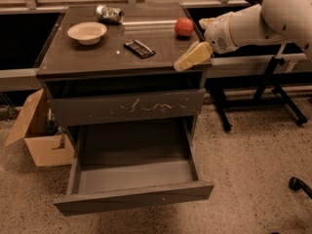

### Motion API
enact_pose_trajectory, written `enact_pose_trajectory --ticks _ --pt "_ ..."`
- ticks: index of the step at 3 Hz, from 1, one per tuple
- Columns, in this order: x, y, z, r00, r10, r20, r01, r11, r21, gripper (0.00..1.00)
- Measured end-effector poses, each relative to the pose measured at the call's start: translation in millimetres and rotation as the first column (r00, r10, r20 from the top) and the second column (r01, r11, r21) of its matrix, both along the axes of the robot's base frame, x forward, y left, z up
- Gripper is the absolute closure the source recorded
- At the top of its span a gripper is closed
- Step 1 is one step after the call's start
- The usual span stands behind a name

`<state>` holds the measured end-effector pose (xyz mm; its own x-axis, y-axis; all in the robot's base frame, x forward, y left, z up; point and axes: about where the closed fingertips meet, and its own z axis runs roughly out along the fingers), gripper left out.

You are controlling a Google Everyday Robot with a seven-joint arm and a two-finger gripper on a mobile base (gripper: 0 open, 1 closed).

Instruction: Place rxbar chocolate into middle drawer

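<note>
Small black-wrapped rxbar chocolate point(139, 48) lying flat mid-way across dark brown cabinet surface point(63, 60). Pale yellow hand point(189, 60) hovering at front-right edge, right of bar, apart from it; open or closed, cannot tell. Round red apple point(184, 27) just behind hand. Cream bowl point(87, 32), shiny silver can point(109, 13) back left. Wide grey middle drawer point(134, 199) pulled out below scratched grey drawer front point(126, 106).

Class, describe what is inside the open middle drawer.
Only bare grey floor shows in the middle drawer; its shadowed rear is unclear. The rxbar chocolate lies on the cabinet top, gripper at its right edge.
</note>
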<state>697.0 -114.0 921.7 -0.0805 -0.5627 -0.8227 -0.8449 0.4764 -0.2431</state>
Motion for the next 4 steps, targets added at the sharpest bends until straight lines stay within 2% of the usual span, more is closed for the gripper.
enact_pose_trajectory --ticks 2,3,4 --pt "0.8 -2.8 1.5 1.0 -0.002 -0.002 0.002 1.0 0.022 0.0" --pt "10.1 2.8 -0.4 1.0 -0.002 0.009 0.001 0.998 0.059 0.0" --pt "42.0 26.0 -14.1 0.9993 0.037 0.0 -0.037 0.993 0.115 0.0"
